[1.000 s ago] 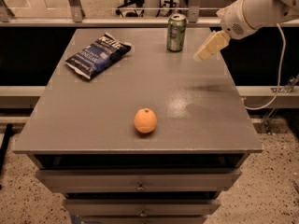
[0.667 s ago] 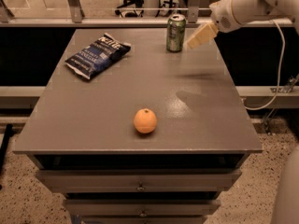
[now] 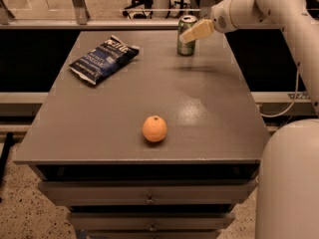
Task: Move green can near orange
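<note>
The step in hand appears to be closing in on the green can for a grasp. The tabletop (image 3: 209, 123) gives a wide open lane: the can stands upright near the far edge, and the orange (image 3: 154, 128) sits well apart from it, near the front edge and a little to the left. The carry should run diagonally forward across bare surface, which keeps it away from the chip bag (image 3: 104, 59) lying at the far left. The arm (image 3: 279, 4) reaches in from the right, so a sideways approach at mid-height on the can looks best, gripping the wall rather than the rim. The end effector (image 3: 197, 30) is at the can's upper right side and overlaps it in this view; it is open, not clamped on the can, though whether it touches cannot be told.

The tabletop is a flat grey slab with a dull sheen and a soft glare patch, likely fairly slick, above drawers (image 3: 149, 193). The arm is smooth, pale and rounded. The bag is dark blue, crinkled and glossy, lying flat. The green can (image 3: 185, 46) is a slim thin-walled metal cylinder with a silver top, probably easy to tip or dent, so a moderate squeeze and a low, gentle set-down suit it. The orange is round, matte and faintly dimpled; it could roll if bumped, so leave a gap.
</note>
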